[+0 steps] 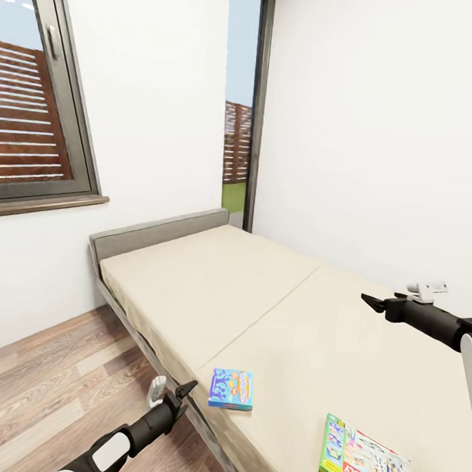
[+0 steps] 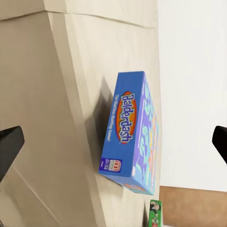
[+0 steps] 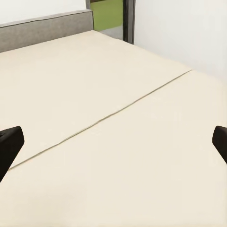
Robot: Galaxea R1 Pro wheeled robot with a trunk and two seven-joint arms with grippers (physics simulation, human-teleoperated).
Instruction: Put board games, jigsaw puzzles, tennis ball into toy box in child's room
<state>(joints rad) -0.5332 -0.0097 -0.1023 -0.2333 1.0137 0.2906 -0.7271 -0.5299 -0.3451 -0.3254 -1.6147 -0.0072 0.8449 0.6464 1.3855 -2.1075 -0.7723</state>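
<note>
Two board games lie on the beige bed (image 1: pixel 211 290). A small blue "Balderdash" box (image 1: pixel 231 388) (image 2: pixel 130 137) rests near the mattress's front edge. A green-white Monopoly box (image 1: pixel 368 467) (image 2: pixel 155 213) lies further right. My left gripper (image 1: pixel 180 394) (image 2: pixel 115 144) hovers open just off the bed's edge, left of the blue box and pointing at it without touching. My right gripper (image 1: pixel 372 302) (image 3: pixel 115 144) hangs open over bare mattress at the right, holding nothing. The table, toy box, jigsaw puzzles and tennis ball are out of view.
The bed's grey headboard (image 1: pixel 159 234) stands against a white wall under a window (image 1: pixel 33 109). A glass door (image 1: pixel 239 109) is in the far corner. Wooden floor (image 1: pixel 50 378) lies left of the bed, and a white wall runs along its right side.
</note>
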